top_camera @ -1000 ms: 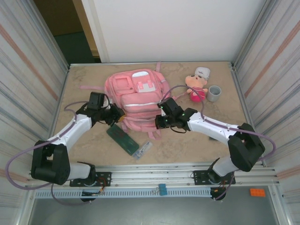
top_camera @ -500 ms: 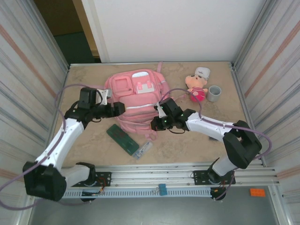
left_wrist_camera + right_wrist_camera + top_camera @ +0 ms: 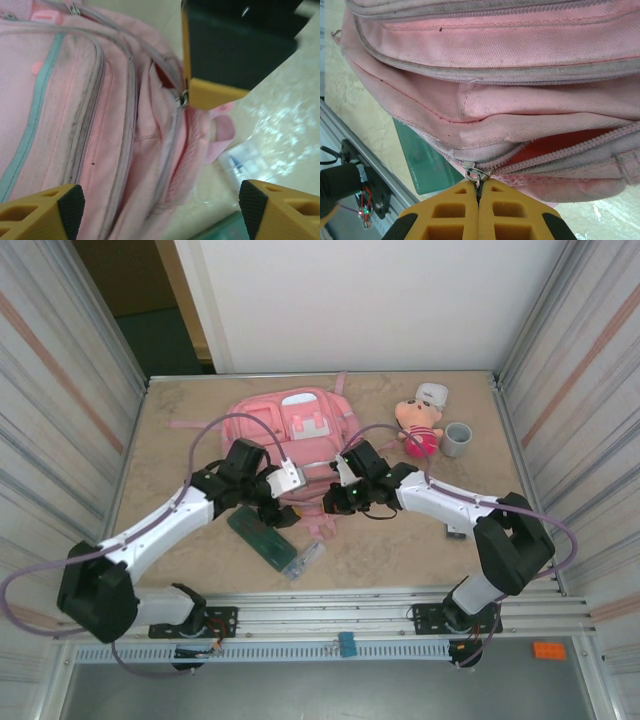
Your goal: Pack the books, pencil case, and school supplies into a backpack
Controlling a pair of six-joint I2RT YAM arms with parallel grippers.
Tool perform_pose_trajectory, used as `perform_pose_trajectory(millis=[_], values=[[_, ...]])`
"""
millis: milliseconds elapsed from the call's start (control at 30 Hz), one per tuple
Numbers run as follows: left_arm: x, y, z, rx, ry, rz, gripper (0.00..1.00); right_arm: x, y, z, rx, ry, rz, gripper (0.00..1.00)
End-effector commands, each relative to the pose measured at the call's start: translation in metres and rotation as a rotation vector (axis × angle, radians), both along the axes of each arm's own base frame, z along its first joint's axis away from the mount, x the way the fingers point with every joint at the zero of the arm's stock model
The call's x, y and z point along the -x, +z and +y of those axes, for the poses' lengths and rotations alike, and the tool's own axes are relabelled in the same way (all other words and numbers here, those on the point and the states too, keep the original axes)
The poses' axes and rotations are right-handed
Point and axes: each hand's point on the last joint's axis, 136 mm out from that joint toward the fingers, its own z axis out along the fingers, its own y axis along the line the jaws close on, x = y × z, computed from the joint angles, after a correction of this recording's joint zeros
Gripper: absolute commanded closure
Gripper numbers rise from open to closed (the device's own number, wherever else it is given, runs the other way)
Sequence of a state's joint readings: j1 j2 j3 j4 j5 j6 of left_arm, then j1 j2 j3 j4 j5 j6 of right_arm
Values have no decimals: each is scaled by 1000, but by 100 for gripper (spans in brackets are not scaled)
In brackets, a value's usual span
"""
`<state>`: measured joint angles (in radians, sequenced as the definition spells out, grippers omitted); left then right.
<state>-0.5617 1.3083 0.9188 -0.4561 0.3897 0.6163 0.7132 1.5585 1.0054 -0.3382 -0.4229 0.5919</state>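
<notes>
The right wrist view shows the right gripper [image 3: 479, 187] clamped on the zipper pull [image 3: 476, 173] of the backpack [image 3: 520, 45]. From the left wrist, the left gripper [image 3: 160, 200] gapes wide and empty above it.

L gripper [image 3: 280, 490] & R gripper [image 3: 340, 502] both at pink backpack [image 3: 292, 425] near edge; green pencil case [image 3: 262, 537] just beside.

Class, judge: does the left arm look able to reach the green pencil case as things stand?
Probably yes. The left gripper is open over the backpack's near edge, and the pencil case lies mostly uncovered on the table just beside it; the right gripper, shut on the zipper pull, is elsewhere.
</notes>
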Motion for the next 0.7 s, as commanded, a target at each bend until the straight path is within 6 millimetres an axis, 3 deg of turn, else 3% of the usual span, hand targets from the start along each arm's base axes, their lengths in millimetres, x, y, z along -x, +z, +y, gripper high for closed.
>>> perform_pose_trajectory(millis=[0, 167, 233, 333, 433, 533, 667], values=[[-15, -16, -3, -72, -119, -98, 18, 0, 12, 8, -34, 41, 8, 100], [-22, -50, -6, -152, -146, -37, 39, -3, 8, 4, -8, 32, 7, 100], [-27, -53, -6, -163, -122, -45, 56, -4, 6, 1, 11, 25, 2, 100], [-28, -39, -11, -110, -91, -42, 79, -7, 3, -5, 50, 3, -12, 100], [-18, -14, -21, 9, -82, -17, 95, -13, -2, -14, 129, -39, -48, 100], [-8, 7, -30, 123, -89, -5, 99, -17, -4, -17, 172, -68, -93, 100], [-4, 21, -33, 177, -81, -19, 99, -21, -5, -14, 196, -83, -134, 87]])
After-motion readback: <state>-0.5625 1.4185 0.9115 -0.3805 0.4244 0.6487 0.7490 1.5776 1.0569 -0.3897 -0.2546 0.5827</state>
